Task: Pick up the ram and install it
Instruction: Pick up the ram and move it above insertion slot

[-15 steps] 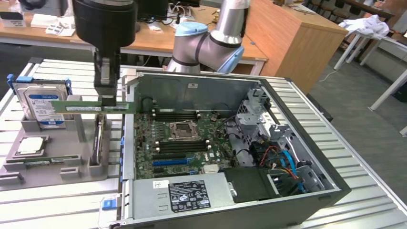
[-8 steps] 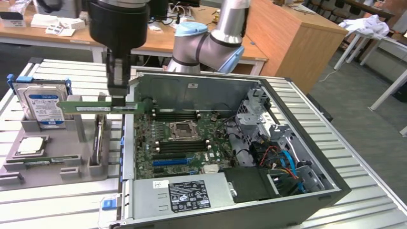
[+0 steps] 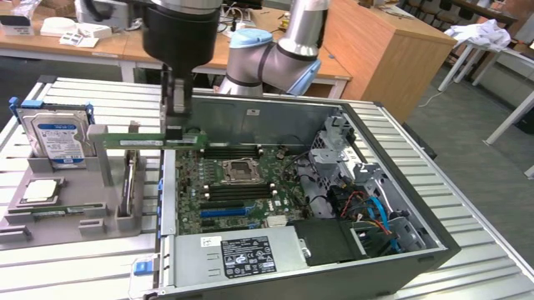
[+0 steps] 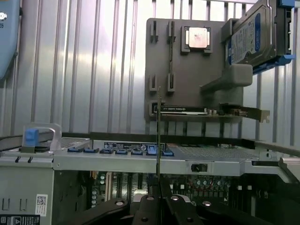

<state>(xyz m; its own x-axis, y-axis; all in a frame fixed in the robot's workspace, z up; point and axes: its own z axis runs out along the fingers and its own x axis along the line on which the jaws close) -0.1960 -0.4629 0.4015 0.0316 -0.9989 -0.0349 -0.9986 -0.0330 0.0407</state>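
The ram (image 3: 134, 142) is a long green stick held level in the air, over the seam between the grey fixture and the open computer case (image 3: 401, 206). My gripper (image 3: 174, 134) comes straight down from above and is shut on the ram's upper edge, right of its middle. In the wrist view the ram (image 4: 158, 140) appears edge-on as a thin line rising from between the fingers of the gripper (image 4: 159, 199). The black memory slots (image 3: 229, 152) lie on the motherboard, to the exterior view's right of the ram and lower down.
A grey fixture (image 3: 75, 212) at the exterior view's left holds a silver hard drive (image 3: 59, 137), a CPU (image 3: 40, 190) and an upright card (image 3: 129, 181). Inside the case are the CPU socket (image 3: 237, 169), a power supply (image 3: 237, 253) and cables (image 3: 371, 212). The case walls rise around the motherboard.
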